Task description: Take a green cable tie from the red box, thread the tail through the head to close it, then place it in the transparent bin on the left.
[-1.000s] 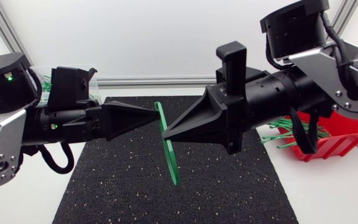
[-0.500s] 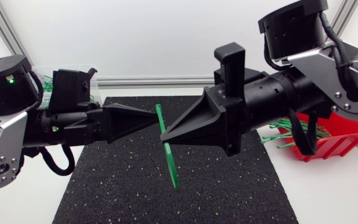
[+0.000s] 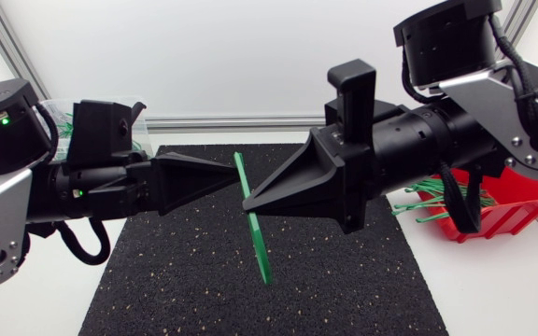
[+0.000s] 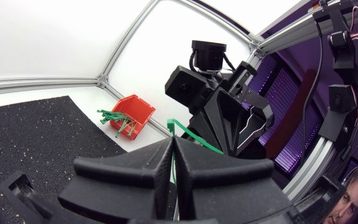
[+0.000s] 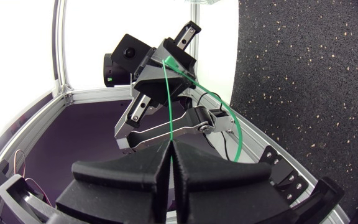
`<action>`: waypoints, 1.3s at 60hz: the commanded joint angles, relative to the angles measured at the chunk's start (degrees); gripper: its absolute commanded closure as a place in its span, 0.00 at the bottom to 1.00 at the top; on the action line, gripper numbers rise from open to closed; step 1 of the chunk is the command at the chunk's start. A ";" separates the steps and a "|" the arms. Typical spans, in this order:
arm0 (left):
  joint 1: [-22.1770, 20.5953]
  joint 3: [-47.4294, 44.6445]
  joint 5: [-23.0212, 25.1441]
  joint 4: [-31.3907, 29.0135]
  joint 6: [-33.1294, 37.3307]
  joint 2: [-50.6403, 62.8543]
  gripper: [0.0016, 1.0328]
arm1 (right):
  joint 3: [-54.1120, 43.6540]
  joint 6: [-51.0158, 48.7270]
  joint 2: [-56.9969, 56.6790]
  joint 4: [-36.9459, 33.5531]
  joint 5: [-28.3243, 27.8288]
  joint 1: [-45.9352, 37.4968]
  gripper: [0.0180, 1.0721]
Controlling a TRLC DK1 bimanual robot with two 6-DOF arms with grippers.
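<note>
My left hand point(image 3: 234, 176) sits just left of centre in the head view, fingers clenched on the tie point(image 3: 261, 245). The left wrist view confirms it, with the green strap pinched between the closed tips. My right hand point(image 3: 247, 200) comes in from the right with its tips slightly lower and is likewise clamped on the tie. In the right wrist view the strap rises from between its closed fingers. The two hands point tip to tip, close together.

The tie is held clear of the surface, near upright at mid-frame. Its upper end shows above the left hand's tip and its lower length hangs below the right hand, over the black mat point(image 3: 185, 280). Whether tail has entered head, I cannot tell.

The red box point(image 3: 516, 201) stands at the right edge, with green ties jutting from its left side. The bin point(image 3: 61, 110) is at upper left, partly hidden behind my left arm point(image 3: 26, 187), with green showing through its wall.
</note>
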 commanded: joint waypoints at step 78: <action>-0.41 -1.47 -1.95 1.33 -0.46 -2.23 0.96 | -1.58 1.78 0.00 0.75 -0.36 0.56 0.95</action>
